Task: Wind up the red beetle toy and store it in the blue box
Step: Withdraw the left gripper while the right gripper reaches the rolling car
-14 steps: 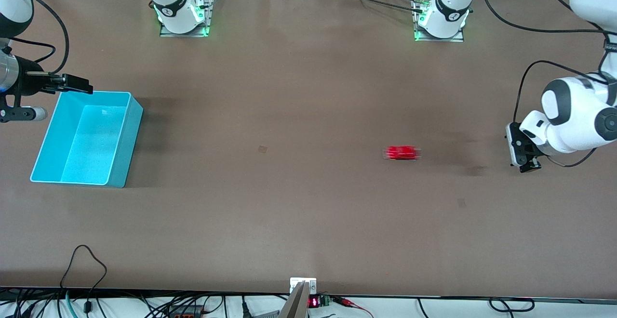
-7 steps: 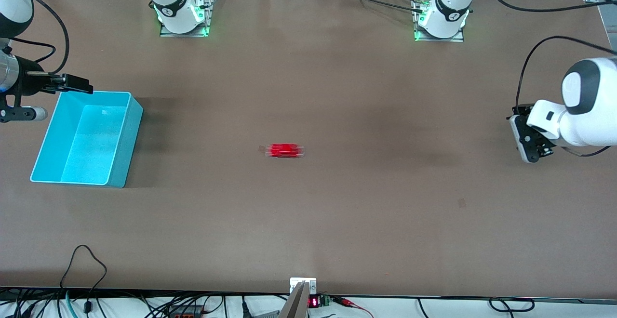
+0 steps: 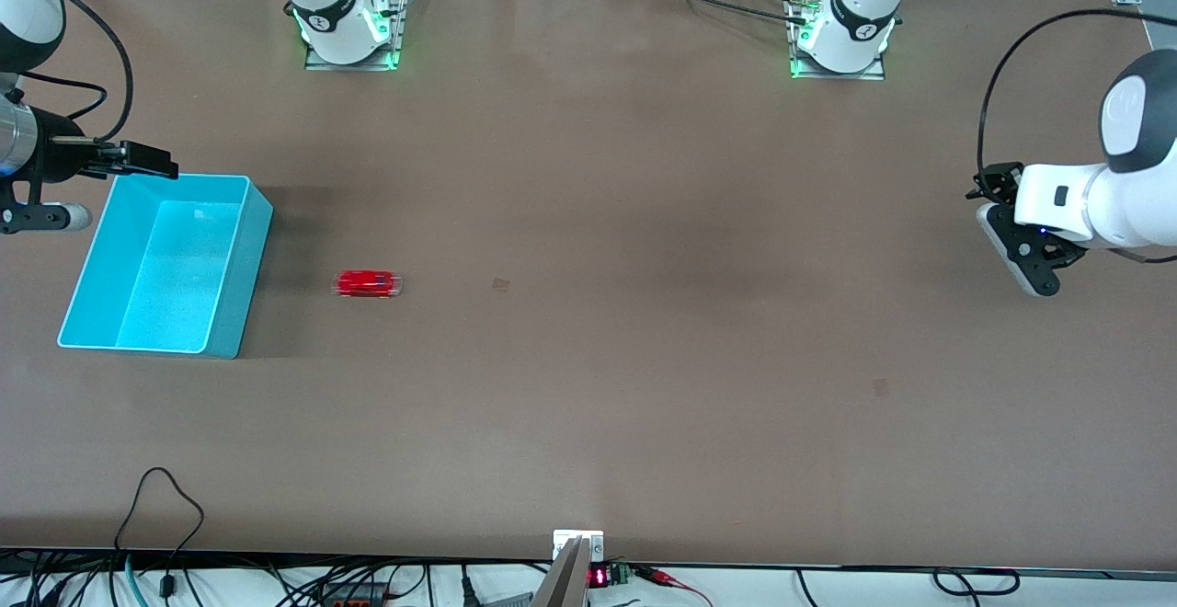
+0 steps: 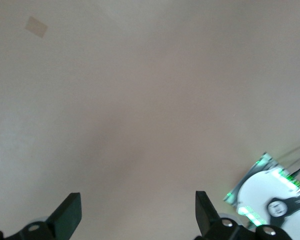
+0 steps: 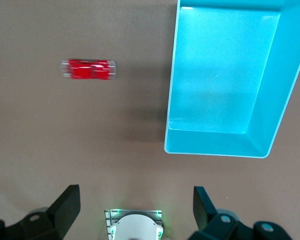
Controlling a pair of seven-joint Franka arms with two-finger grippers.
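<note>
1. The blue box [image 3: 165,262] stands on the brown desk [image 3: 644,359] at the right arm's end. It is open-topped and holds nothing but a small white mark on its floor.
2. The red beetle toy [image 3: 367,283] sits on the desk beside the blue box, on the side of the box that faces the left arm's end. It is near the box but clear of its wall, and its outline is blurred.
3. The right gripper [image 3: 138,158] hangs over the rim of the blue box at the edge nearest the robot bases. Its fingers [image 5: 65,207] are spread wide and hold nothing.
4. The left gripper [image 3: 1025,262] hangs over bare desk at the left arm's end, well apart from the blue box. Its fingers [image 4: 67,216] are spread wide and hold nothing.
</note>
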